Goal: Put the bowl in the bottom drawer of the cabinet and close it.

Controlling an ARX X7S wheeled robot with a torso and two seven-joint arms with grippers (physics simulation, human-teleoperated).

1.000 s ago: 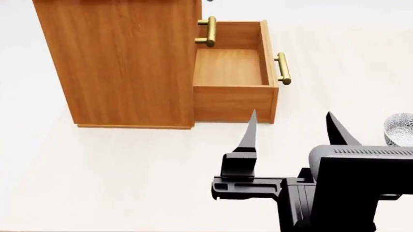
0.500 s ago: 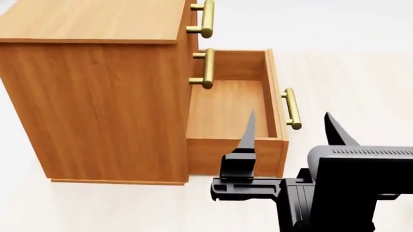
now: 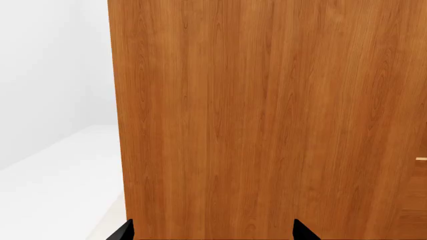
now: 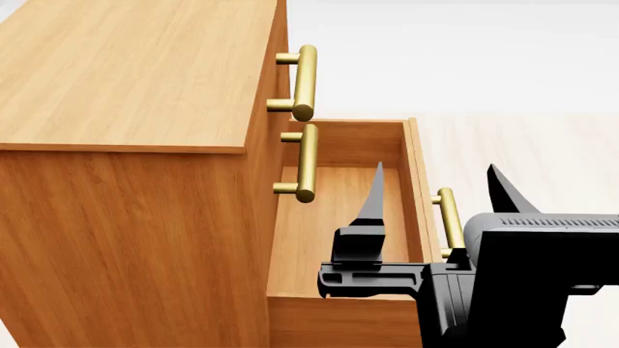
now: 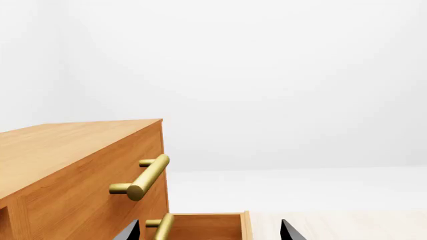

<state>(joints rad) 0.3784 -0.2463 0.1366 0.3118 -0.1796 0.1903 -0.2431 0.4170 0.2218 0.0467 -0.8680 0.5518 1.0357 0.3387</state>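
The orange-brown cabinet (image 4: 126,72) fills the left of the head view. Its bottom drawer (image 4: 307,233) stands pulled out and holds nothing, its brass handle (image 4: 447,216) partly behind my arm. My right gripper (image 4: 437,191) hovers open over the drawer's front edge, nothing between its fingers. In the right wrist view the gripper (image 5: 210,232) faces the cabinet (image 5: 67,150) and the open drawer (image 5: 207,227). My left gripper (image 3: 212,232) is open, close against the cabinet's side wall (image 3: 267,115). The bowl is out of view.
Two upper drawers are shut, their brass handles (image 4: 304,81) (image 4: 306,164) sticking out above the open drawer. Pale floor (image 4: 522,145) stretches to the right of the cabinet. The top handle (image 5: 143,177) also shows in the right wrist view.
The head view has closed in on the cabinet, which now looms larger and lower. The bowl, at the right edge a second ago, has left the view. The right gripper stays open.
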